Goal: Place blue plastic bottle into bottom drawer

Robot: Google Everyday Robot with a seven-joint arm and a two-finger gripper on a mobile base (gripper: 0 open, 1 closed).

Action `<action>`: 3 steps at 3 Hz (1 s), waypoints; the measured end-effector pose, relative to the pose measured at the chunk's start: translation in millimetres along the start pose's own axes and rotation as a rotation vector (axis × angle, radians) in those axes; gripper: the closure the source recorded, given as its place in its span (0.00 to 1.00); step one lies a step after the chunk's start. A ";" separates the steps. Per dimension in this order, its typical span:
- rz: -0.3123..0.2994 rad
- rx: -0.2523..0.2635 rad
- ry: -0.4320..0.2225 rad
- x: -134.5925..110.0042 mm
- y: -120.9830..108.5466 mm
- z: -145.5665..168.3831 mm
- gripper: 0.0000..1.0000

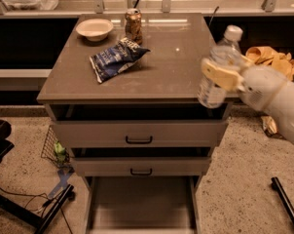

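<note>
The blue plastic bottle (pixel 209 92) is clasped about its middle by the fingers of the gripper (pixel 220 74), which are closed on it. It is held slightly tilted, white cap uppermost, in the air at the front right corner of the cabinet top (pixel 176 67). Its label cannot be read. Lower down, the bottom drawer (pixel 139 204) is seen pulled out. On the top, well apart from the bottle, a white bowl (pixel 94 29), a brown drink can (pixel 133 26) and a blue-and-white snack bag (pixel 117 58) are set, their lettering illegible.
</note>
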State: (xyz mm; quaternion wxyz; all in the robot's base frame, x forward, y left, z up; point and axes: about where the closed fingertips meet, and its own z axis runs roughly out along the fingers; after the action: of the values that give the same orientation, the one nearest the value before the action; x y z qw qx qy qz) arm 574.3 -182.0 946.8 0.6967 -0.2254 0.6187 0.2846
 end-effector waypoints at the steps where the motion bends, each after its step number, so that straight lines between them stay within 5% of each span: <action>1: 0.009 -0.006 0.025 37.5 28.2 -61.7 1.00; 3: -0.104 0.093 0.145 141.9 57.1 -169.1 1.00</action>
State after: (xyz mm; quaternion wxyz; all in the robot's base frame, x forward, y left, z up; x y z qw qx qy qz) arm 422.0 -235.9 786.0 0.6737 -0.2447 0.6674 0.2021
